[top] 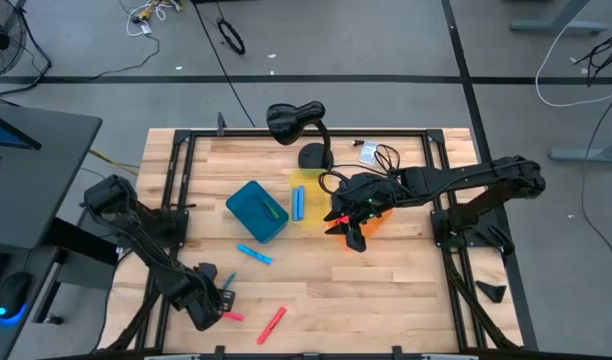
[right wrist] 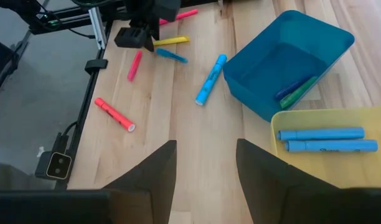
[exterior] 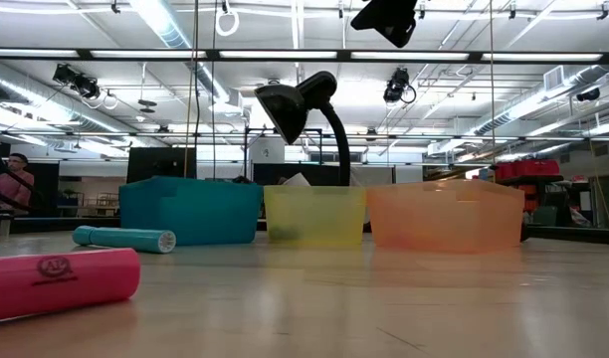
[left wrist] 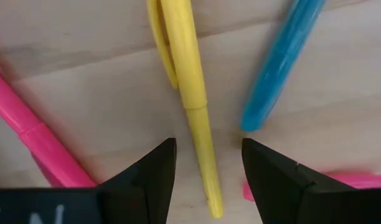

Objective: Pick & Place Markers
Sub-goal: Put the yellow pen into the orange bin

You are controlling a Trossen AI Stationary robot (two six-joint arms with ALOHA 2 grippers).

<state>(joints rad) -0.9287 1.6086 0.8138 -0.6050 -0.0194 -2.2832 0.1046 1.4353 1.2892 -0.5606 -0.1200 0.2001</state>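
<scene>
My left gripper (left wrist: 209, 149) is open near the table's near-left corner (top: 214, 300). Its fingers stand on either side of a yellow marker (left wrist: 193, 118) that lies flat on the wood, and they do not touch it. Beside it lie a blue marker (left wrist: 281, 62) and a pink marker (left wrist: 35, 137). My right gripper (right wrist: 206, 149) is open and holds nothing; it hangs above the orange bin (top: 374, 218). A blue and a green marker lie in the blue bin (right wrist: 290, 62). Two blue markers lie in the yellow bin (right wrist: 327, 140). Loose on the table are a light-blue marker (right wrist: 211, 79) and a red one (right wrist: 114, 114).
A black desk lamp (top: 296, 125) stands at the far side behind the bins, with cables (top: 376, 155) beside it. The three bins sit in a row mid-table: blue (exterior: 190, 209), yellow (exterior: 314, 214), orange (exterior: 446, 214). A black frame rail (top: 176, 190) runs along the table's left side.
</scene>
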